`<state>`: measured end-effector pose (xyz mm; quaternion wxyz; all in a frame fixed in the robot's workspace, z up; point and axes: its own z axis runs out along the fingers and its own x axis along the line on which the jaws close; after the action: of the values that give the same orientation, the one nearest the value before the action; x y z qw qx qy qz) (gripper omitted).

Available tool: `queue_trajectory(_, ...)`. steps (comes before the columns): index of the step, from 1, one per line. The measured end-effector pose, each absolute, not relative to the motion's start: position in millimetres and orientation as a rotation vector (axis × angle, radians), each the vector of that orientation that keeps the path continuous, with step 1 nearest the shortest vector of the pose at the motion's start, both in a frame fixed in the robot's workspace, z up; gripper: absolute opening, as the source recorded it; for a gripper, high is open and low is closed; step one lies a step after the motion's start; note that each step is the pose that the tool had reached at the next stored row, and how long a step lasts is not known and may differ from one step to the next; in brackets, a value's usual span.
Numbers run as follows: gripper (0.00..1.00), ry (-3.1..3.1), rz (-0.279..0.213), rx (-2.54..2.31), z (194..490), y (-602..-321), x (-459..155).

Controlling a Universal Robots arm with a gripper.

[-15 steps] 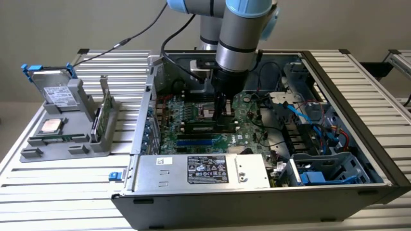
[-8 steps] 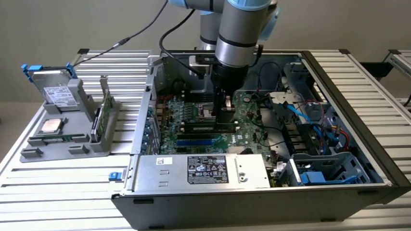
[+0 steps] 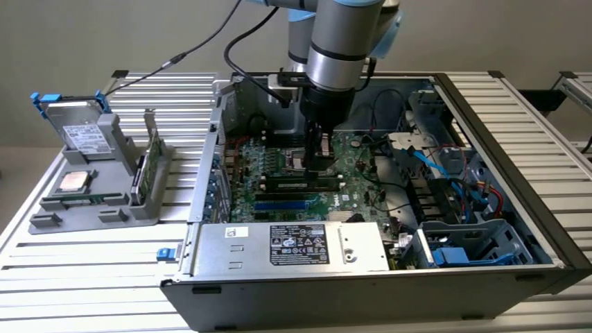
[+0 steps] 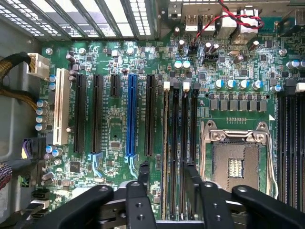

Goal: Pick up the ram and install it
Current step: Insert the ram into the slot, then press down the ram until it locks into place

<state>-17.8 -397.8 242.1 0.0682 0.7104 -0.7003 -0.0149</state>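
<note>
**Gripper and surroundings.** The black two-fingered gripper (image 3: pixel 319 161) (image 4: pixel 167 168) hung low inside the open dark-grey metal computer case (image 3: pixel 370 298). Its fingers (image 4: pixel 143 174) were spread apart and clamped on nothing.

**Ram.** The ram (image 4: pixel 166 143) (image 3: pixel 296 184), a long, thin green circuit-board stick, appeared to be seated on edge in one of the long black memory slots (image 4: pixel 186 143), directly beneath the gap between the fingertips. Its long axis ran parallel to those slots and to the long blue plastic expansion slot (image 4: pixel 131 117). In the exterior view it ran from left to right.

**Neighbours.** On one side of the memory slots lay the square silver-framed processor socket (image 4: pixel 234 152); on the other, the blue slot.

**Open room.** Free room stood above the green motherboard (image 4: pixel 114 109) around the gripper. It was bounded by:
- the case walls;
- the silver power-supply box (image 3: pixel 296 246) at the near edge;
- loose blue and black cables (image 3: pixel 442 170) toward the exterior view's right.

**Outside the case.** A grey plastic parts holder (image 3: pixel 46 222) stood on the slatted metal table (image 3: pixel 111 277), well apart from the gripper.
</note>
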Motion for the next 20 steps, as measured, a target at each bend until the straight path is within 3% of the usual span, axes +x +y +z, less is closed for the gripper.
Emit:
queue_trajectory(1,0.37,-2.11,-0.045,2.14,242.1,-397.8,-17.8)
queue_trajectory(6,0.13,-2.11,-0.045,2.14,242.2,-397.9,-17.8)
queue_trajectory(8,0.1,-2.11,-0.045,2.14,242.2,-397.9,-17.8)
queue_trajectory(20,0.1,-2.11,-0.045,2.14,242.2,-397.9,-17.8)
